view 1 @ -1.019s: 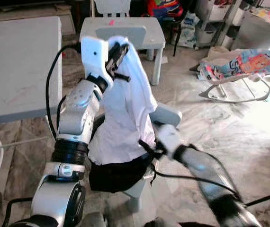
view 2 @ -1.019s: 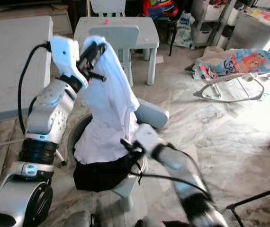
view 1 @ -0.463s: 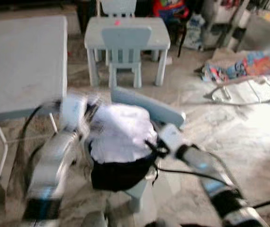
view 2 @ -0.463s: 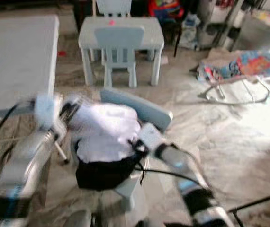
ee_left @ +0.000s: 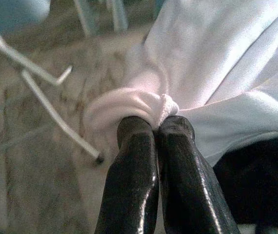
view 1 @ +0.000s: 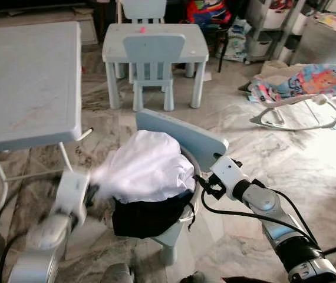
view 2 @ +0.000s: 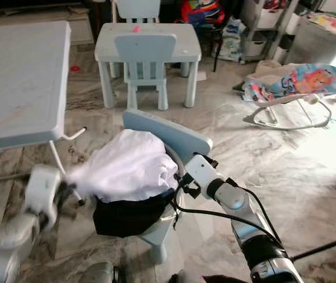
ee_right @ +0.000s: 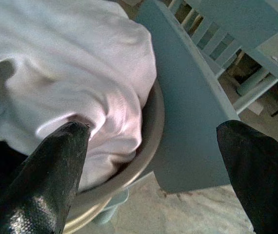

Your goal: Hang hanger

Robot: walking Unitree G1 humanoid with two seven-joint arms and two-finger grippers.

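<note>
A white shirt (view 1: 147, 168) lies heaped over a black garment (view 1: 144, 215) in a metal bowl (ee_right: 151, 141) that rests on a small blue chair (view 1: 183, 137). My left gripper (ee_left: 157, 124) is low at the left of the bowl, shut on a bunched edge of the white shirt and stretching it out to the left; it is blurred in the left eye view (view 1: 92, 190). My right gripper (view 1: 206, 187) sits at the bowl's right rim, next to the chair back. Its fingers (ee_right: 56, 165) stand wide open, with the rim and the shirt between them.
A grey folding table (view 1: 26, 82) stands at the left, its leg close to my left arm. Behind are a child's table (view 1: 156, 36) and chair (view 1: 153, 56). A baby bouncer (view 1: 300, 85) sits at the right on open marble floor.
My left arm has dropped from above the bowl to low at the left, still holding the white shirt, which now lies heaped on the bowl. The right gripper has stayed at the rim.
</note>
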